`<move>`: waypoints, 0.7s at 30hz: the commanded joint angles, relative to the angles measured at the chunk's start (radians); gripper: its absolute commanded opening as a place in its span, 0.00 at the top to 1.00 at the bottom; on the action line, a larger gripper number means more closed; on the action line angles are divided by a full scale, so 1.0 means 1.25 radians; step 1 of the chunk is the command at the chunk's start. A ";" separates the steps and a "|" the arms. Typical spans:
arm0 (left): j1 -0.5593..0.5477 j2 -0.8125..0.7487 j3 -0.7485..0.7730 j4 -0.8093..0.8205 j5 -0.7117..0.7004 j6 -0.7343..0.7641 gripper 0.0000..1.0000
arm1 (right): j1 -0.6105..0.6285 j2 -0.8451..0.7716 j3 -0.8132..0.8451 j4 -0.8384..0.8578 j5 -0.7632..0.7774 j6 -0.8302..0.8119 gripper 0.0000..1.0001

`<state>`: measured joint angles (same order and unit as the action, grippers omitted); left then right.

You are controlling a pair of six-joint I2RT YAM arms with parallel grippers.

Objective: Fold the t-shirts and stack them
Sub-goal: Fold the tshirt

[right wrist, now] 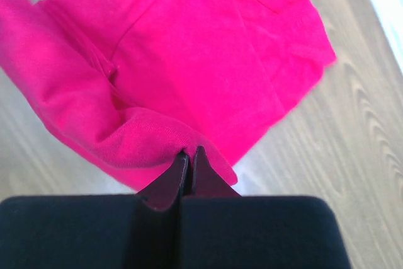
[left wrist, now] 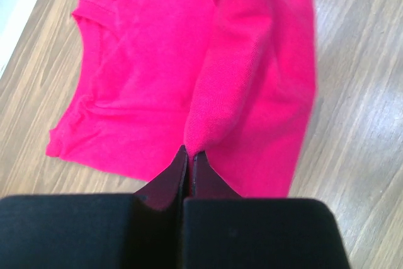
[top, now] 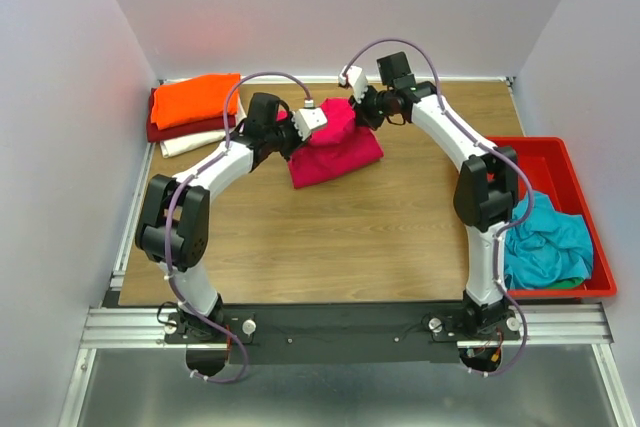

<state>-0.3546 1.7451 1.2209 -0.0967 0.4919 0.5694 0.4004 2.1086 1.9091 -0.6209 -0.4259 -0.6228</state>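
Well to the left of the pink-red t-shirt (top: 338, 159), against the far edge of the table (top: 300, 247), sits the folded stack (top: 195, 112), orange on top, dark red and cream beneath.

My left gripper (left wrist: 189, 157) is at the pink-red t-shirt's left side, fingers pressed together on a fold of its hem, and the cloth rises to them in a ridge. That arm is bent at the elbow, its forearm reaching in toward the shirt.

The shirt lies mid-table toward the back, partly doubled over. I judge I am mid-fold.

My right gripper (right wrist: 189, 155) is at the shirt's right side, pinching its own fold the same way. That arm arches over from the right.

Next, both pinches must travel together across the shirt, level, and lay the edge square before letting go.

Well to the right of the shirt, the red tray (top: 565, 159) holds a crumpled teal t-shirt (top: 545, 242).
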 commanded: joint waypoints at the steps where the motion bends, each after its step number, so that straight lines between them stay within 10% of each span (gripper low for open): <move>1: 0.005 0.007 0.042 -0.024 0.052 0.008 1.00 | -0.013 0.027 0.053 0.030 -0.003 0.039 0.99; 21: -0.255 -0.249 -0.329 -0.043 0.019 0.022 1.00 | -0.014 -0.463 -0.656 -0.012 -0.154 -0.202 0.99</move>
<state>-0.5816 1.4879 0.8875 -0.1642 0.5266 0.6205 0.3782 1.6512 1.2087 -0.5896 -0.5556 -0.7692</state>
